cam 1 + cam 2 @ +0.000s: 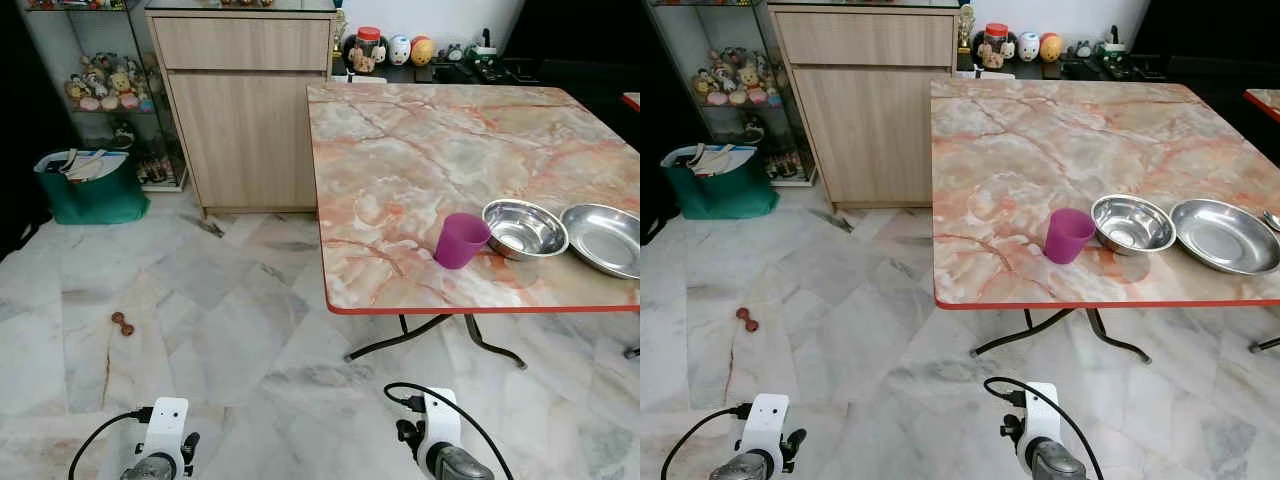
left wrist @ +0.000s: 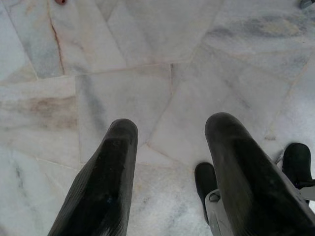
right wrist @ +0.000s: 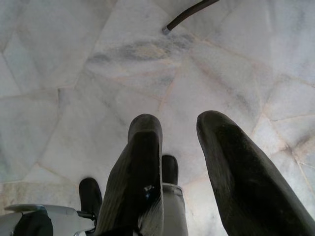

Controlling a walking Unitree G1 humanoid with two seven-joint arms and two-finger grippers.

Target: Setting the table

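Setting barely started: ware bunched at tabletop near edge, nothing laid out.
Left gripper spread, empty, hanging over marble floor.
Purple plastic cup upright, touching steel bowl; shallow steel dish just right of bowl.
Right gripper spread, empty, idle.

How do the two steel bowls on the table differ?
The left steel bowl is deeper and narrower, with steeper walls; the right steel bowl is wider and shallower, almost a plate. The left one touches the purple cup; the right one stands clear of it. Both are shiny, empty and upright near the table front edge.
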